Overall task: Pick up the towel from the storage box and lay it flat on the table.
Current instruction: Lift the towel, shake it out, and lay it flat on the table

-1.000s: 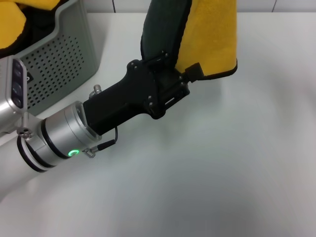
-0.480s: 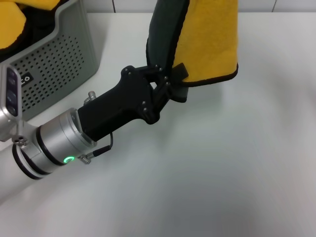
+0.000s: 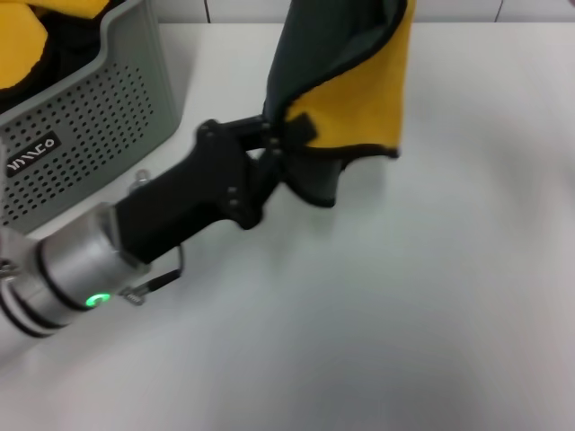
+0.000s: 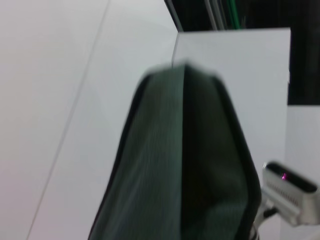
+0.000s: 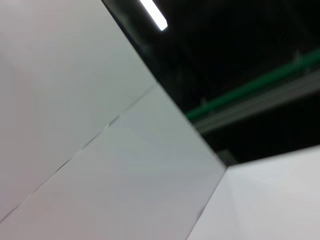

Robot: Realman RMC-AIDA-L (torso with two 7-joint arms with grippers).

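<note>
At far left the storage box (image 3: 85, 126) stands with other yellow cloths inside. The left claw (image 3: 286, 144) — clenched on the towel (image 3: 346, 85) — has shifted leftward in the past second, with the cloth still above the surface (image 3: 404, 305). Laying out looks close. The towel hangs folded, draped above and right of the claw. The right claw isn't visible.

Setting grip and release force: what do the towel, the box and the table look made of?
Towel: soft fleecy cloth, yellow one side, dark grey-green the other, black edging; it drapes in folds from the right gripper. Box: grey plastic by its look, matte, walls perforated with dots. Table: smooth white top with a faint sheen, probably laminate; I can't tell for sure.
</note>
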